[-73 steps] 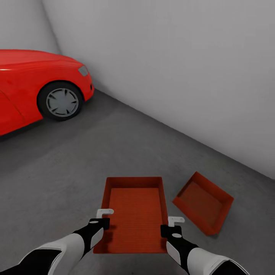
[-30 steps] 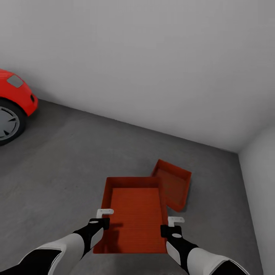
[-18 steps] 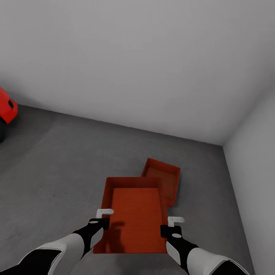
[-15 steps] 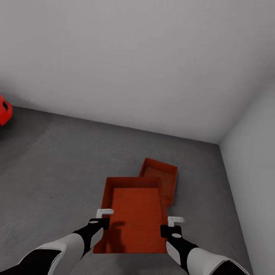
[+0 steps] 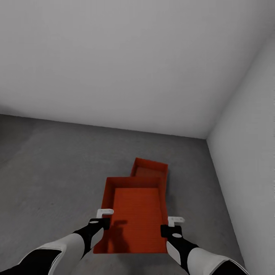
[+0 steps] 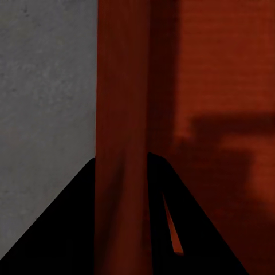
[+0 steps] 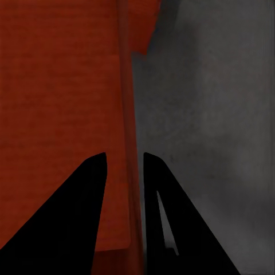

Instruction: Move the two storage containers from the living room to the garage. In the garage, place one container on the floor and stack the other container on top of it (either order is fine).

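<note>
I hold one red-orange storage container [image 5: 136,214] level above the dark concrete floor [image 5: 57,168], carried between both arms. My left gripper [image 5: 102,221] is shut on its left wall [image 6: 123,143], my right gripper [image 5: 170,227] shut on its right wall [image 7: 127,172]. The other storage container [image 5: 151,172] lies on the floor just beyond the held one, its near part hidden behind it.
This is a garage corner: a plain white wall [image 5: 114,65] runs across the back and a second wall [image 5: 252,145] closes the right side. Open floor stretches to the left.
The view has swung right: the red car has slid out at the left and the right wall has come in. The floor container now sits nearly straight ahead, behind the held one.
</note>
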Robot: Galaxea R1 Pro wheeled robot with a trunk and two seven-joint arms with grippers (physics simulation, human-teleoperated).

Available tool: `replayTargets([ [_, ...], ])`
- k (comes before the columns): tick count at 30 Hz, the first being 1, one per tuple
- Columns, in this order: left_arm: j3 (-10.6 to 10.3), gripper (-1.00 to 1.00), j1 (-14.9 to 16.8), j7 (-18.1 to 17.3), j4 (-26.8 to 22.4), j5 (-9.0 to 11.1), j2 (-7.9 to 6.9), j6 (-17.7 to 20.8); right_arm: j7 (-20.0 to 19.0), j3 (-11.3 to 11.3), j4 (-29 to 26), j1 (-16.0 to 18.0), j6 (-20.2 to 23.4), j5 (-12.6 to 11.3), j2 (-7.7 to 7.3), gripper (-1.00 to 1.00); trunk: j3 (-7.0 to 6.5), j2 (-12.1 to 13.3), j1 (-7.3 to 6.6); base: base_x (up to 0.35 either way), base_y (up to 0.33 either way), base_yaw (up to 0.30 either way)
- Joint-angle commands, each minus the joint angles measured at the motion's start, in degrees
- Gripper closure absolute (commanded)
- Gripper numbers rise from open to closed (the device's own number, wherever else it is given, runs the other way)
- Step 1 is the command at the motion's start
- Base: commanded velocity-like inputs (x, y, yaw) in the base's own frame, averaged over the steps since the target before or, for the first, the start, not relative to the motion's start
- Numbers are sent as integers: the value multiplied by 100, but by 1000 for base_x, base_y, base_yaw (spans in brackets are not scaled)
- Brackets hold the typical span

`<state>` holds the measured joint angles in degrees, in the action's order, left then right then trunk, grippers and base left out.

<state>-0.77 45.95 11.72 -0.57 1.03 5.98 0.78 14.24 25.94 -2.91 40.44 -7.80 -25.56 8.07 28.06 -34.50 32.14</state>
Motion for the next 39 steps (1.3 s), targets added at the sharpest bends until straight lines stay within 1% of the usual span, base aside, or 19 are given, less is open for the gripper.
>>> replayTargets([
  [1, 15, 100, 7, 177, -4, -5, -44, 6, 44, 259, 80, 2, -44, -81, -51, 100, 5, -6, 2, 135, 0, -31],
  [7, 15, 100, 3, 180, -4, -6, -53, 2, 44, 259, 80, 5, -44, -81, -51, 100, 5, -6, 2, 260, 0, -9],
  [39, 15, 100, 7, 175, -4, -6, -54, 9, 44, 262, 80, 6, -41, -81, -51, 100, 5, -6, 2, 322, 0, 0],
])
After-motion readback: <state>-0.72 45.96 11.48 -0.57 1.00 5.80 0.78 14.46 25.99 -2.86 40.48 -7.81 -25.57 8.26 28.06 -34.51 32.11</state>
